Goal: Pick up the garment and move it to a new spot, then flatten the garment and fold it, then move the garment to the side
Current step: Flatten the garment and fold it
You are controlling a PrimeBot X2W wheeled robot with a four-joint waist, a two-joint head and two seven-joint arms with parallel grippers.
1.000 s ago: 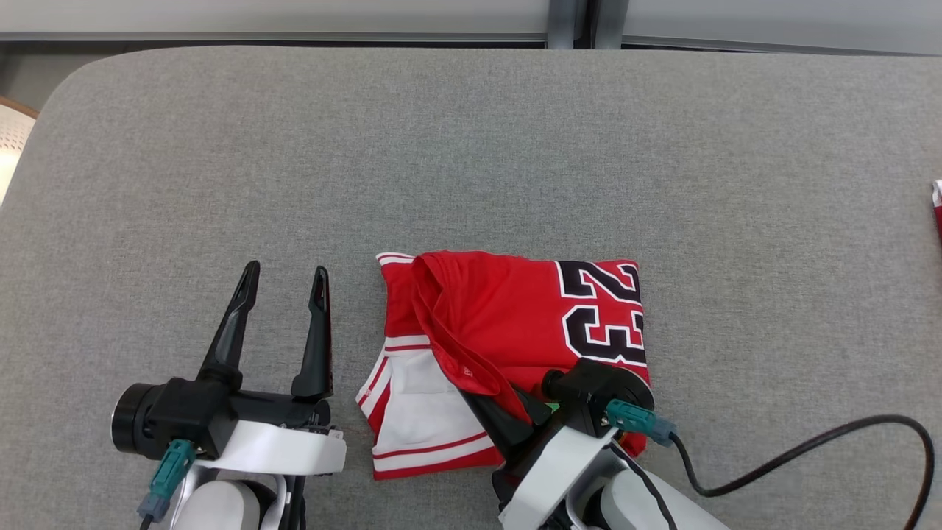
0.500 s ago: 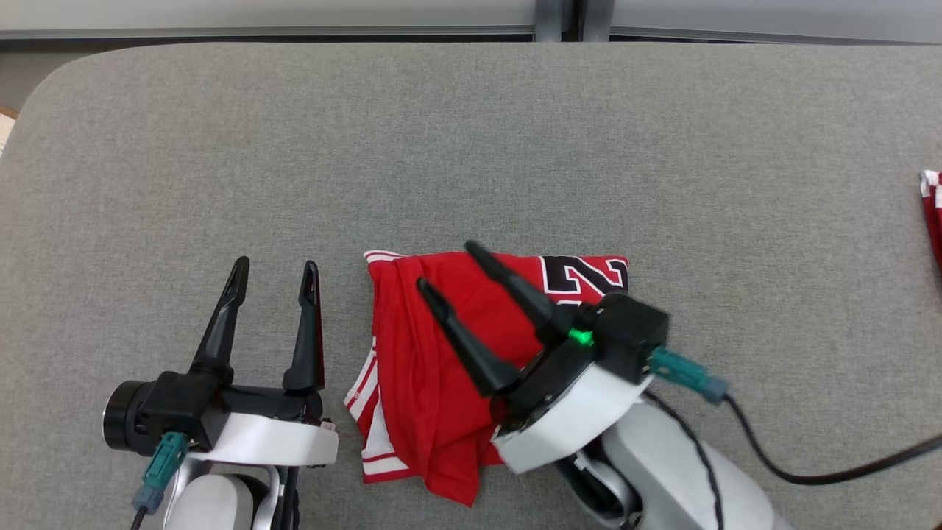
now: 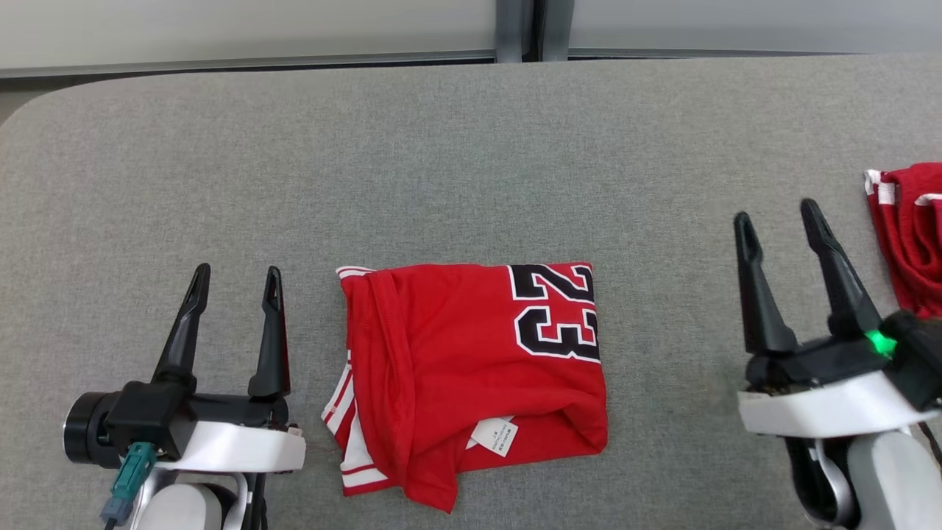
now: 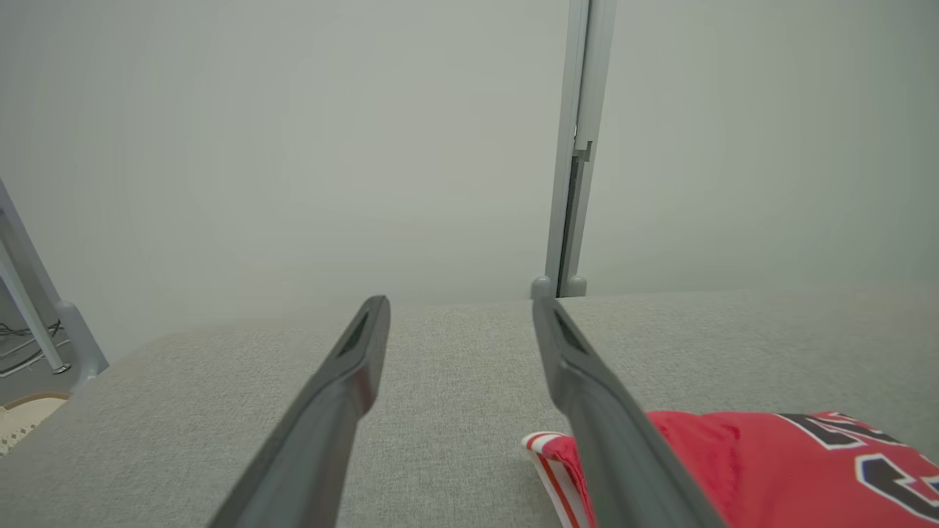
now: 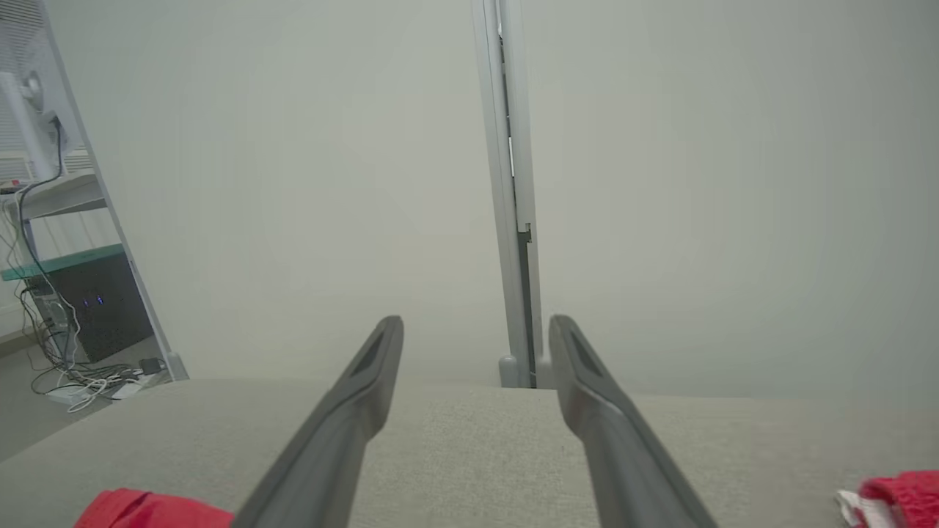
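The garment (image 3: 471, 368) is a red jersey with white stripes and a black "23", lying folded on the grey table (image 3: 441, 162) at centre front. A white label shows near its lower edge. Left of it, my left gripper (image 3: 235, 278) stands open and apart from the cloth; in the left wrist view the jersey (image 4: 770, 462) lies just right of that gripper (image 4: 461, 308). My right gripper (image 3: 776, 217) stands open well to the right of the jersey, holding nothing. The right wrist view shows this gripper (image 5: 475, 326) over bare table, with a corner of the jersey (image 5: 139, 507) at lower left.
A second red and white garment (image 3: 909, 228) lies at the table's right edge, just right of my right gripper, and shows as red cloth (image 5: 895, 495) in the right wrist view. A pale wall with a grey post (image 3: 519, 29) runs behind the table.
My right gripper let go of the jersey's flap, which now lies folded over, and swung away to the right. The head camera shifted too. The left gripper stayed open.
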